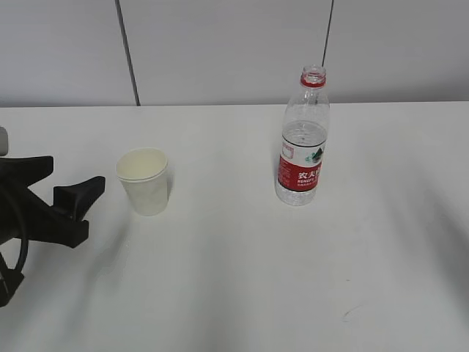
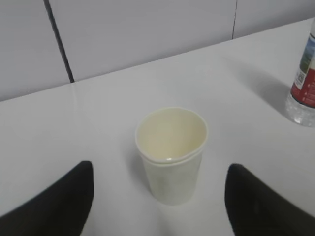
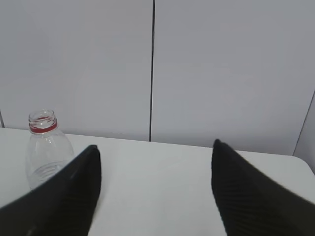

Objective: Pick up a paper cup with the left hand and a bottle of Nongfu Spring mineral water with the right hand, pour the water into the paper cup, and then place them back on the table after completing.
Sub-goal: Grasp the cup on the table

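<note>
The paper cup [image 1: 143, 180] stands upright on the white table [image 1: 242, 279], with the uncapped Nongfu Spring bottle [image 1: 302, 139] well apart to its right. The left gripper [image 2: 160, 196] sits spread wide just short of the cup, touching nothing. The right gripper [image 3: 155, 187] also gapes, empty, with the bottle off to its left.

The left gripper [image 1: 77, 192] is showing matte black, blocky fingers tapering to blunt tips, a black cable looping behind it — the right gripper [image 3: 155, 191] is showing two broad black wedge-shaped fingers [image 3: 256, 196], finely ribbed inside
</note>
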